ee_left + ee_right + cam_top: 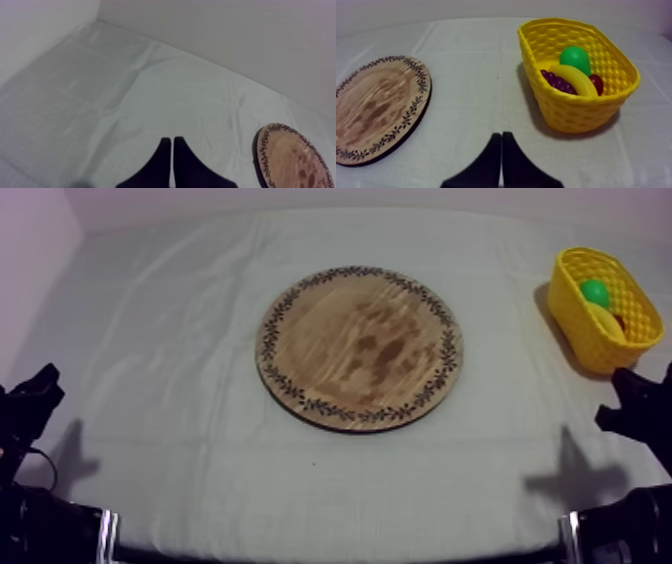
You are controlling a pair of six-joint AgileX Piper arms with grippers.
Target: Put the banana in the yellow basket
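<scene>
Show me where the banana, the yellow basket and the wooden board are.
banana [576,80], right wrist view, its yellow middle.
yellow basket [576,116], right wrist view, its front wall.
wooden board [360,348], top view, its bare centre.

The tabletop [190,458] carries one round wooden board [360,348] at its middle and one yellow basket [578,318] near its far right corner. Inside the basket lie four toy fruits, one of each kind: one banana [576,79], one green pear [575,57], one bunch of dark grapes [556,81] and one small red fruit [596,83]. There are two grippers, the left gripper [172,145] by the near left corner and the right gripper [501,142] by the near right corner, each with two black fingers [492,160] lying together.
</scene>
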